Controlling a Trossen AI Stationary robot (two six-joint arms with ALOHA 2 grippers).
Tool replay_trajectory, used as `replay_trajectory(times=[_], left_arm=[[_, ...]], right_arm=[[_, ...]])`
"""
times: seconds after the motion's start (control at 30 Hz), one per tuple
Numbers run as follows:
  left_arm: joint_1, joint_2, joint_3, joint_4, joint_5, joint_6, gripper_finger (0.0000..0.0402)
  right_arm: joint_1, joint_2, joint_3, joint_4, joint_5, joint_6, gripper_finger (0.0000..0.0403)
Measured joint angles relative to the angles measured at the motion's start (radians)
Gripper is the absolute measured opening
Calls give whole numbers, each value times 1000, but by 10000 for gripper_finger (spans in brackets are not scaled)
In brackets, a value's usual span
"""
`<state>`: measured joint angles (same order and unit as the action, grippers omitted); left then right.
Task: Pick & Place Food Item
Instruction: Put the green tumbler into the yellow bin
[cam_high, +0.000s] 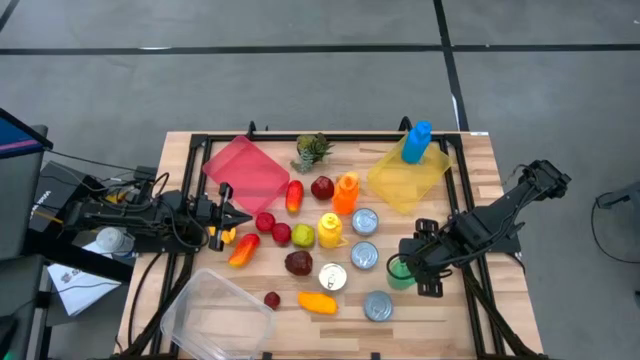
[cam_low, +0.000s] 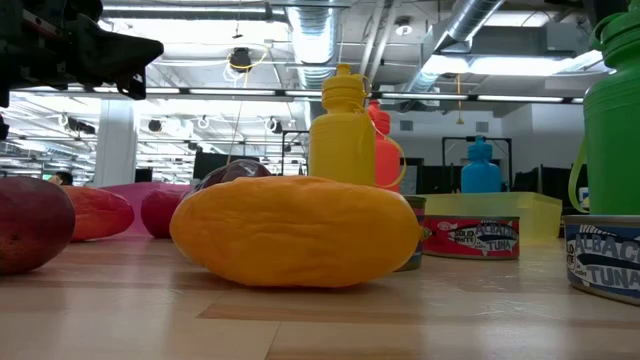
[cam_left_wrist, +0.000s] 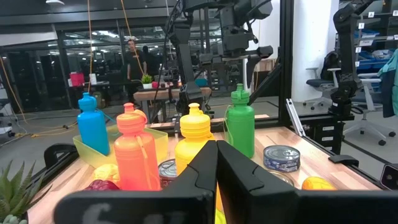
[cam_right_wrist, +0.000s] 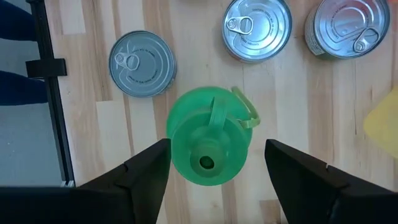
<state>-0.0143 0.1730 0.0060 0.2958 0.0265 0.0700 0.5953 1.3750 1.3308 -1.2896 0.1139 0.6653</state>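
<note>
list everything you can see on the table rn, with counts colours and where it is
bottles: 4; orange and yellow mid-table, blue in the yellow tray, green at the right gripper
cans: 4, silver, right of centre
yellow tray: 1, back right
pink tray: 1, back left
clear container: 1, front left corner
plant: 1, green, back centre
fruit and vegetables: roughly ten, red, dark red, orange, green, scattered mid-table
left gripper: shut, at the left edge, holding nothing
right gripper: open, directly above the green bottle, fingers either side
</note>
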Motion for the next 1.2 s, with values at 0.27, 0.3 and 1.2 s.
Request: replay_trajectory(times=[0.27, 0.3, 1.2], left_arm=[[0, 0, 0, 0, 0, 0, 0], [0, 0, 0, 0, 0, 0, 0], [0, 0, 0, 1, 0, 0, 0]], right_arm=[[0, 0, 0, -4, 0, -2, 163], [0, 0, 0, -5, 0, -3, 150], [-3, -129, 141, -39, 7, 42, 34]])
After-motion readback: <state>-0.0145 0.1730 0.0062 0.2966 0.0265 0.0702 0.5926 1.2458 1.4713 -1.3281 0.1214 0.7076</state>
